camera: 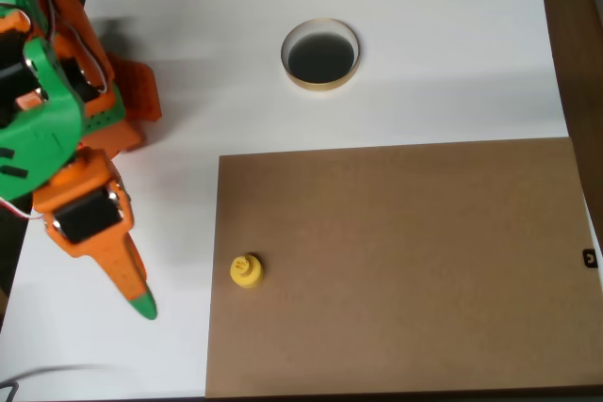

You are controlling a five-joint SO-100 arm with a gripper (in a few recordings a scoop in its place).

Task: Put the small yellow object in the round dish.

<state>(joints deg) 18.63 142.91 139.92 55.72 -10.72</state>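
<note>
Here, in the overhead view, the largest thing is the white table (424, 63), which fills most of the picture and runs bare across the top and down the left side. On it lies a flat brown board (405, 270), a wide rectangle covering the lower right part of the table, its top edge running level across the middle of the picture and its left edge a little right of the arm. Along the right margin a strip of darker brown surface (579, 44) shows beyond the table's edge. Next in size is the arm (66, 110), orange and green, entering from the upper left corner and reaching down along the left side over the white table; wires show near its upper part. Its gripper (132, 284) points down and to the right, an orange tapering finger with a green tip, hanging over the white surface just left of the board; it is partly open with nothing between the fingers, apart from everything on the table. The round dish (320, 54) sits on the white table above the board's top edge, near the upper middle, pale rim around a dark inside. The small yellow object (247, 271) stands on the board close to its left edge, to the right of the gripper's tip and well apart from the dish.
</note>
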